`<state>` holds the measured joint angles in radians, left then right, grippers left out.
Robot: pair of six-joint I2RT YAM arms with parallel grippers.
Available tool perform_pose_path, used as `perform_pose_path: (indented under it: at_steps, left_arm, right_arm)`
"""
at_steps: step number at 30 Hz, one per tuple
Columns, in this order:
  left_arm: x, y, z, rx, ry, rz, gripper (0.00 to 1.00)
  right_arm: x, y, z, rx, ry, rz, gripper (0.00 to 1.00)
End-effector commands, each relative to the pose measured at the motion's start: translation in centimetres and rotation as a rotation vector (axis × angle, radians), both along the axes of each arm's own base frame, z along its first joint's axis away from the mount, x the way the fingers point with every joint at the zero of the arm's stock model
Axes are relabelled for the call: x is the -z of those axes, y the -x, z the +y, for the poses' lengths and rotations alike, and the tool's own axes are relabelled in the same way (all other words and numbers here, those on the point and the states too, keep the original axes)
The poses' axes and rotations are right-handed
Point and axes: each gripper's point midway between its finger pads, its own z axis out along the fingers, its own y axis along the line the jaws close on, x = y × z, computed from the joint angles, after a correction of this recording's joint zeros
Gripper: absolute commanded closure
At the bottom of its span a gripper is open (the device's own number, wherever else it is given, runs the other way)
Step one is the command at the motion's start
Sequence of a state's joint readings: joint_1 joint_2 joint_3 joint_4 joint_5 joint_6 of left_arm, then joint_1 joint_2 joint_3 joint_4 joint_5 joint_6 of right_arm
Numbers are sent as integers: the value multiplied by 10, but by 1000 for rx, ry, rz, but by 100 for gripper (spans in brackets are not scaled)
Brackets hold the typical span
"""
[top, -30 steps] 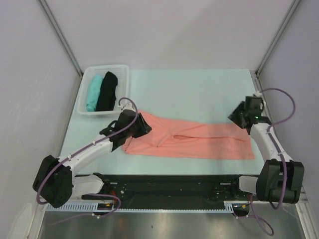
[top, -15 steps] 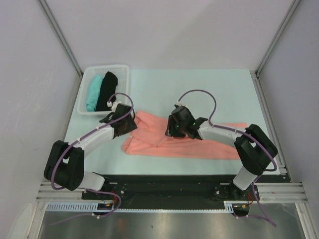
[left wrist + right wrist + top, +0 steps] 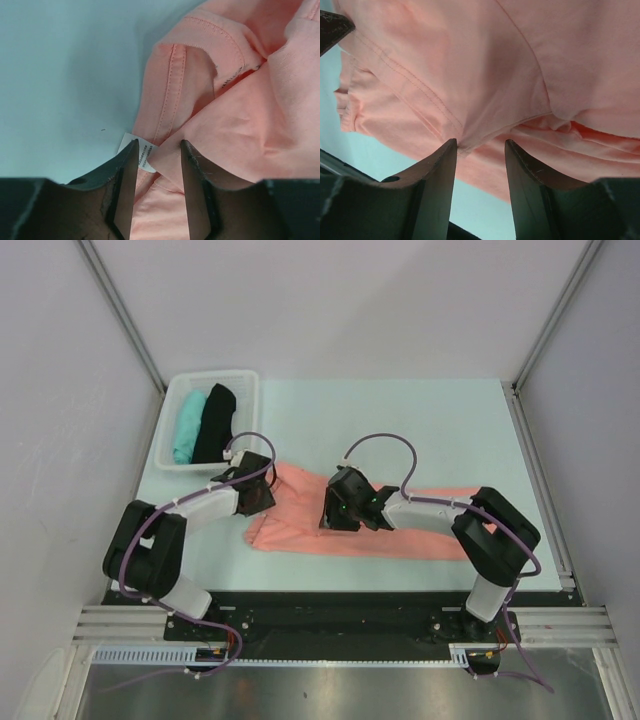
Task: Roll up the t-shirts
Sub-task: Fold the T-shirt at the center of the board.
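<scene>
Within the last second the right arm has swung from beyond the right end of the salmon-pink t-shirt (image 3: 430, 537) to its middle. The left arm has drawn its elbow back while its tip has stayed at the shirt's left end.

The shirt lies flat and lengthwise across the pale table (image 3: 400, 420), collar end to the left. Past that end, on the far side, stands a white basket (image 3: 215, 374) holding a rolled teal t-shirt (image 3: 187, 425) and a black t-shirt (image 3: 215, 423) side by side, close to the pink cloth. The right forearm stretches low over the shirt's right half and hides a strip of it. Its purple cable (image 3: 385, 438) arches above the shirt's far edge.

The left arm is folded, elbow out to the near left of the shirt, forearm angling in to the collar corner. The left gripper (image 3: 157, 144) points down onto that corner. Its jaws stand partway apart, and the gap takes in a pink fold and the small white label (image 3: 142, 155) that pokes out from the hem. The cloth between them looks flat, not pinched.

The right arm rises near the shirt's right end, elbow above it. The right gripper (image 3: 480, 142) tips down at mid-shirt, close to the near edge. Its jaws are fairly wide, astride a stitched seam where a crease runs into the gap, with nothing clamped.
</scene>
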<state>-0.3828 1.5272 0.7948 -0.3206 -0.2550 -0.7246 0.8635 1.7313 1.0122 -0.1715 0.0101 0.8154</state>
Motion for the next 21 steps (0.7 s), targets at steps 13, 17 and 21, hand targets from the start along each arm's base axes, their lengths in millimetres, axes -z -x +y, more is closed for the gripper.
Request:
perform_pose_path:
  at_steps: [13, 17, 21]
  left_arm:
    - [-22, -7, -8, 37, 59, -75, 86]
    - [-28, -1, -7, 42, 60, -78, 94]
    - [-38, 5, -8, 59, 80, -95, 100]
  right_arm:
    - [-12, -10, 21, 10, -68, -33, 78]
    - [-14, -10, 21, 10, -72, -36, 95]
    - [-20, -10, 20, 10, -78, -43, 100]
